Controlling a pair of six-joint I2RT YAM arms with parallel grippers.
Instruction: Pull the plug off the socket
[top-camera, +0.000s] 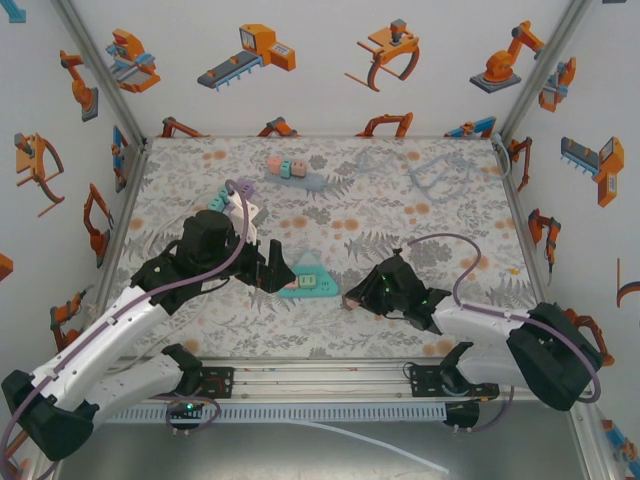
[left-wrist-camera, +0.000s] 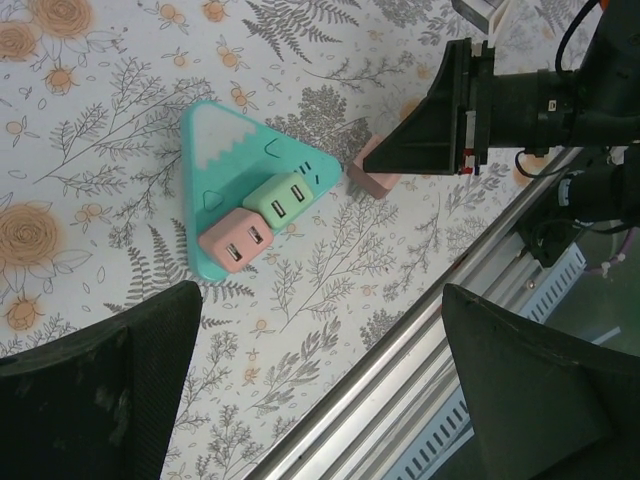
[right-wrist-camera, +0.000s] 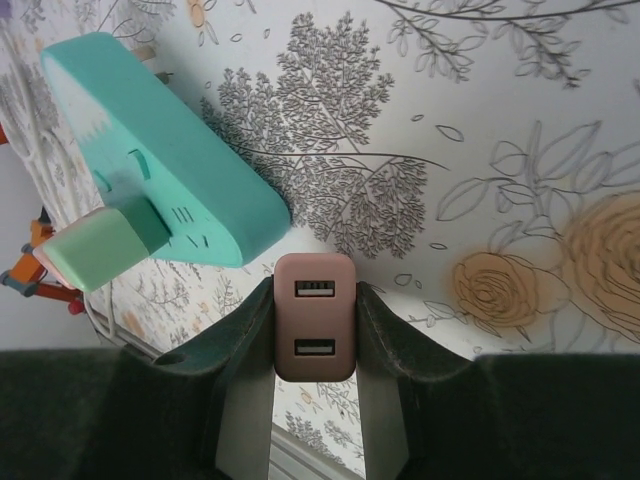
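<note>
Dusty-pink two-port USB plug (right-wrist-camera: 314, 316) is out of the socket, pinched by its two side faces in the right gripper (top-camera: 352, 297). Both black fingers (right-wrist-camera: 244, 352) press flat on it and the USB ports face the wrist camera. Prongs are hidden, so can't tell if it touches the mat.

Teal triangular socket block with a white mountain print (left-wrist-camera: 225, 150) lies flat on the floral-print table mat (left-wrist-camera: 100, 100), near the middle of the front half. The held plug sits just beside the socket's corner nearest the right arm; the left wrist view shows a thin gap between them.

Two more plugs are seated in the socket's top face, side by side:
- pale green two-port cube (left-wrist-camera: 280, 198)
- salmon-pink two-port cube (left-wrist-camera: 232, 240), nearer the socket's edge

Left gripper (left-wrist-camera: 320, 310) is spread wide with nothing between the fingers. From its own camera the socket shows in the gap beyond the fingertips. In the top view its tip is right at the socket's left side; but it is well above it, not touching.

An aluminium rail (left-wrist-camera: 400, 370) runs along the near table edge, close to the socket. At the far side of the mat, well apart from all this, there is a pale strip carrying small coloured cubes (top-camera: 288, 168).
</note>
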